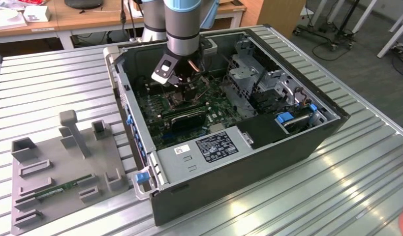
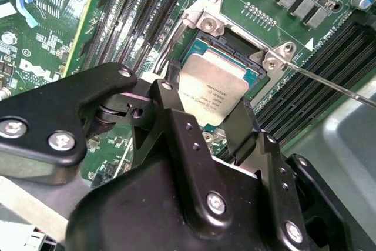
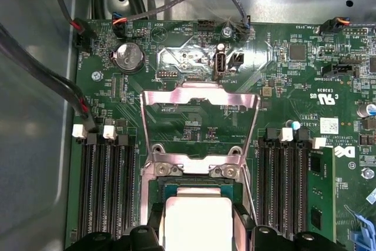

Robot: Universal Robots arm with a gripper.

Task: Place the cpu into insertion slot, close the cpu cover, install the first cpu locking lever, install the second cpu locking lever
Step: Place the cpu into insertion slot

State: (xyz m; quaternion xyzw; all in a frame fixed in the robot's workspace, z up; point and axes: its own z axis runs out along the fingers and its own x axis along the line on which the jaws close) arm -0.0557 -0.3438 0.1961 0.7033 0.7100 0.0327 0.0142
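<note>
My gripper (image 1: 180,81) reaches down into the open computer case (image 1: 306,142), over the motherboard. In both wrist views its black fingers (image 2: 167,107) are shut on two opposite edges of the cpu (image 2: 214,89), a flat silvery square. The cpu (image 3: 197,230) sits directly over the insertion slot (image 2: 249,57); I cannot tell whether it rests in the slot or hovers just above it. The cpu cover (image 3: 201,98), a silvery frame with a cut-out centre, stands swung open beyond the slot. A thin locking lever (image 2: 332,82) sticks out free beside the slot.
Black memory slots (image 3: 106,192) flank the socket on both sides. Cables (image 3: 76,95) run along one case wall, and a metal drive cage (image 1: 254,73) and a labelled grey box (image 1: 204,147) stand inside the case. Outside, a grey fixture (image 1: 63,167) holds a green memory stick (image 1: 65,189).
</note>
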